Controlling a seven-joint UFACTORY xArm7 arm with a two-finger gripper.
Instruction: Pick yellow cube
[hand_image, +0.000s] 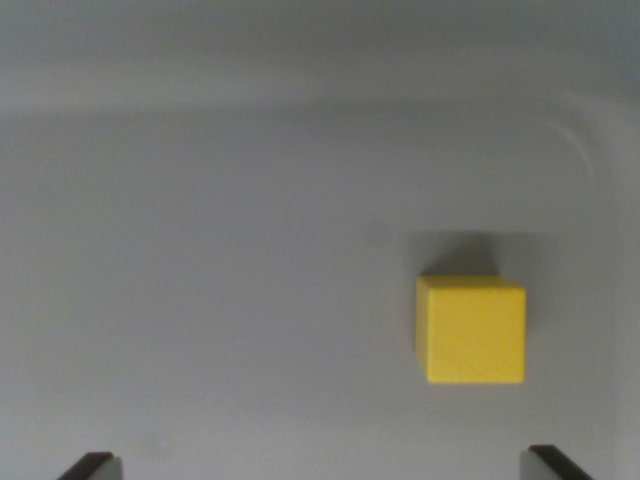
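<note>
The pincer (322, 468) shows only as two dark fingertips (88, 464) at the bottom corners of the wrist view, set wide apart with nothing between them — spread, I judge, so the block can pass into the gap. The yellow cube (471, 331) sits flat and square on the grey tray floor (220, 300), ahead of the pincer and well toward the wrist view's right, nearer the right-hand tip than the left. Since it lies off the midline, the pincer likely needs to shift that way before descending — otherwise one tip may strike the cube's top.

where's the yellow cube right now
In the wrist view, the yellow cube sits alone on the grey surface, right of centre, above and nearer the right fingertip.
</note>
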